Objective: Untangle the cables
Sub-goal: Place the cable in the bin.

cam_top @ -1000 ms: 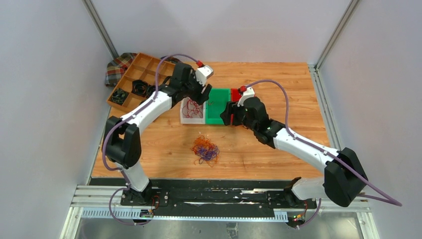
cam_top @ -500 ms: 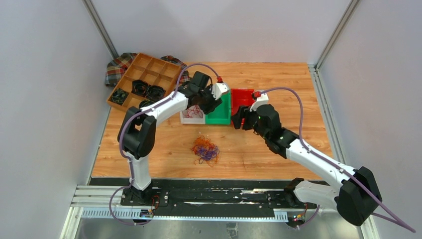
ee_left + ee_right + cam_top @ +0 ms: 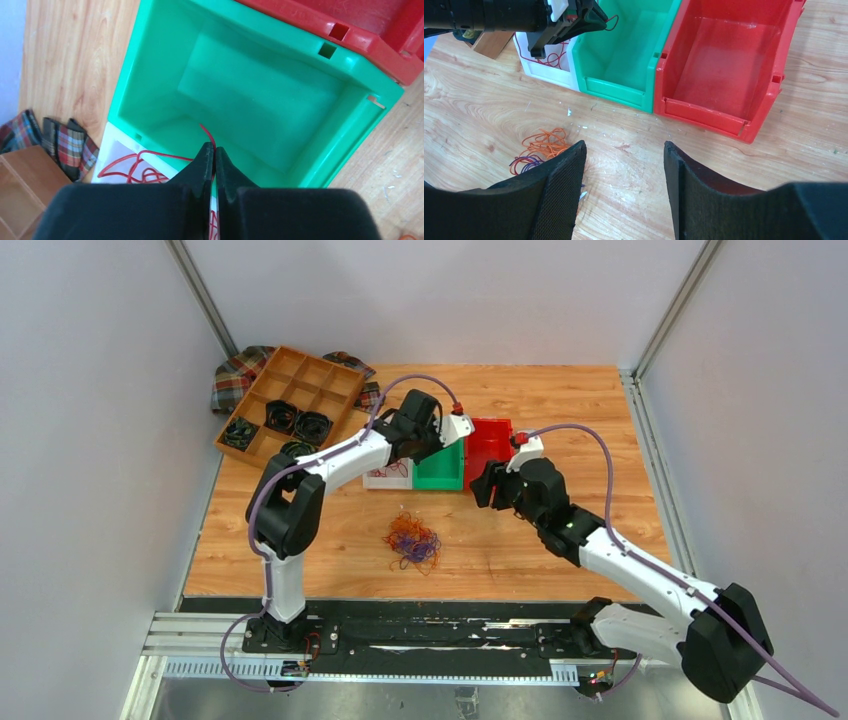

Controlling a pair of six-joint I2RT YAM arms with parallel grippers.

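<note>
A clump of orange, purple and red cables (image 3: 412,540) lies on the wooden table in front of the bins; its edge shows in the right wrist view (image 3: 541,147). My left gripper (image 3: 214,150) is shut on one red cable (image 3: 207,132), whose free end pokes out past the fingertips. That cable trails back into red loops in the white bin (image 3: 117,150). The gripper hangs over the green bin's (image 3: 260,95) left edge (image 3: 418,448). My right gripper (image 3: 624,150) is open and empty, above bare table in front of the red bin (image 3: 724,65).
White (image 3: 385,478), green (image 3: 440,470) and red (image 3: 490,440) bins stand side by side at mid-table. An orange divided tray (image 3: 290,405) with black coiled bundles sits at the back left, a plaid cloth (image 3: 238,375) behind it.
My left gripper swung right from the white bin to the green bin and shut on the red cable. The right arm drew back to the right, away from the bins.
</note>
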